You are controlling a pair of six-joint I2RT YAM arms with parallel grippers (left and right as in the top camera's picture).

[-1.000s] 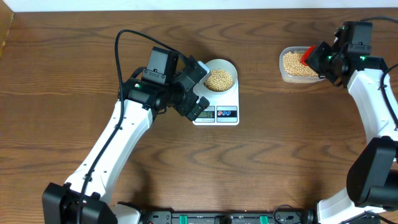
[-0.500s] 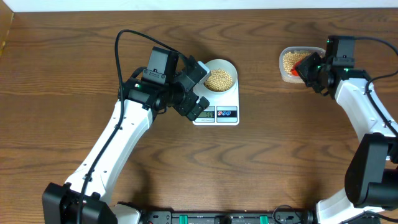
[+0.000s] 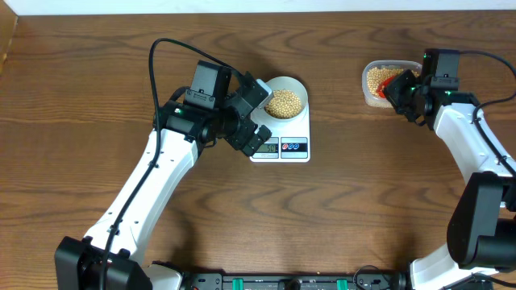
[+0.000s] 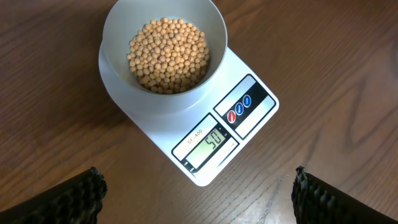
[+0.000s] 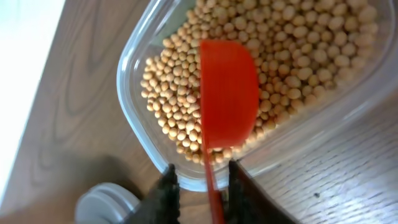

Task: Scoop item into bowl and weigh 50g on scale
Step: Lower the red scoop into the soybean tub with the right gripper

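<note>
The pale bowl [image 3: 297, 83] sits on the white scale [image 3: 280, 147], filled with tan beans [image 3: 284, 102]. In the left wrist view the bowl [image 4: 118, 34] holds the beans [image 4: 168, 55] and the scale [image 4: 249, 121] display reads 50. My left gripper [image 3: 260, 114] is open and empty, hovering just left of the scale, its fingers wide apart in the wrist view [image 4: 196, 199]. My right gripper [image 5: 200, 186] is at the clear tub [image 5: 134, 118], fingers slightly apart around the handle of a red scoop [image 5: 229, 93] that lies on the tub's beans [image 5: 298, 56].
The clear tub [image 3: 371, 97] of beans stands at the back right of the wooden table [image 3: 363, 209]. A grey round object [image 5: 106, 202] shows at the lower left of the right wrist view.
My right gripper moved left and down over the tub with the red scoop, which now rests on the beans. The left arm, bowl and scale have not moved.
</note>
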